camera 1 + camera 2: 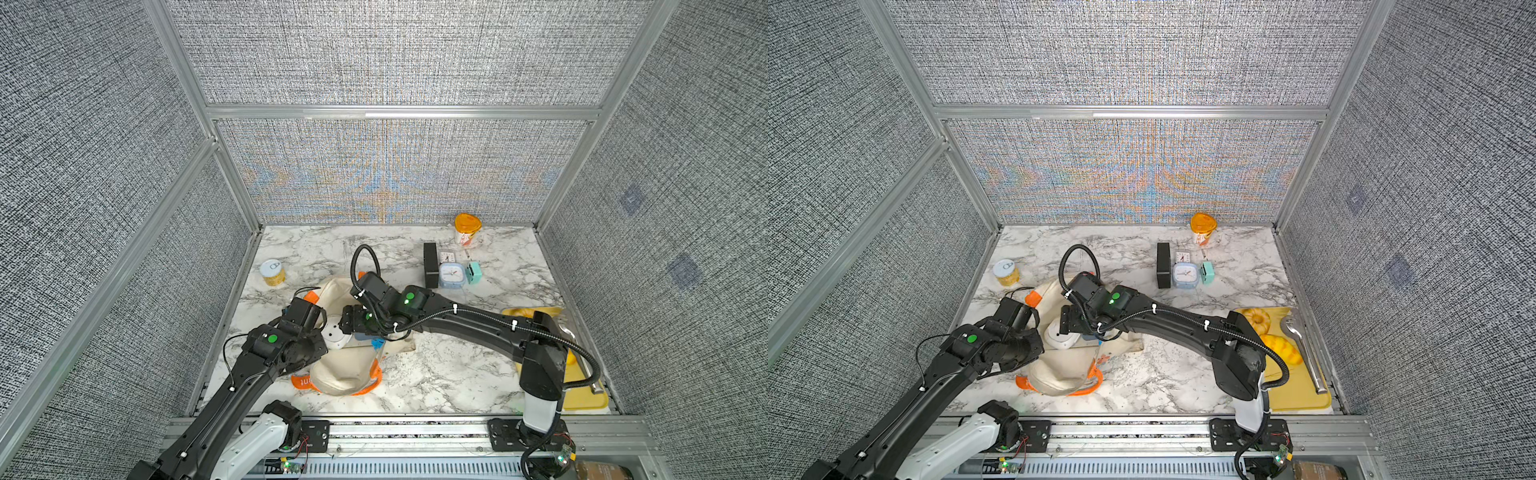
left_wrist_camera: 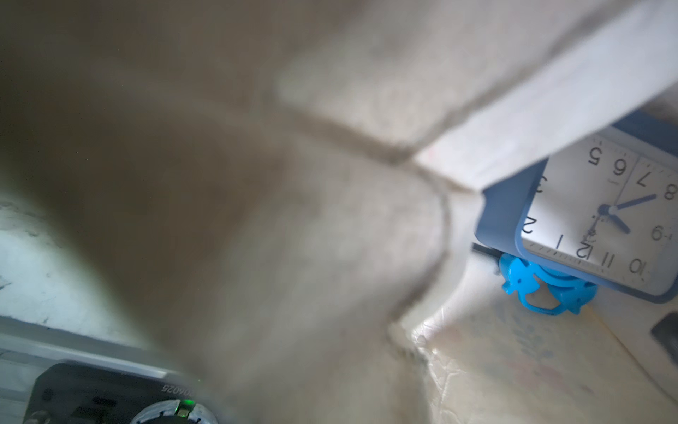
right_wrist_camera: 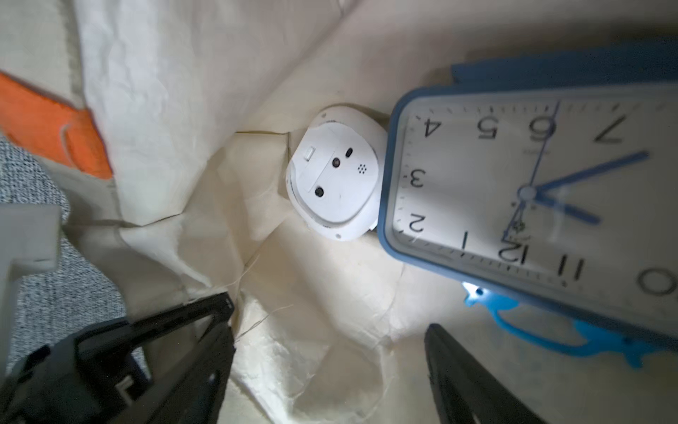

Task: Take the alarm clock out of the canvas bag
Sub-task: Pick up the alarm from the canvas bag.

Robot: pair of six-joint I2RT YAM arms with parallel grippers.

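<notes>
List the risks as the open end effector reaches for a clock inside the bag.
The right end effector is open over loose bag folds and may pinch fabric. The blue clock sits close beside the white clock, so lifting one might knock the other. If the left end effector, seemingly shut on the bag, slips, it could collapse.
</notes>
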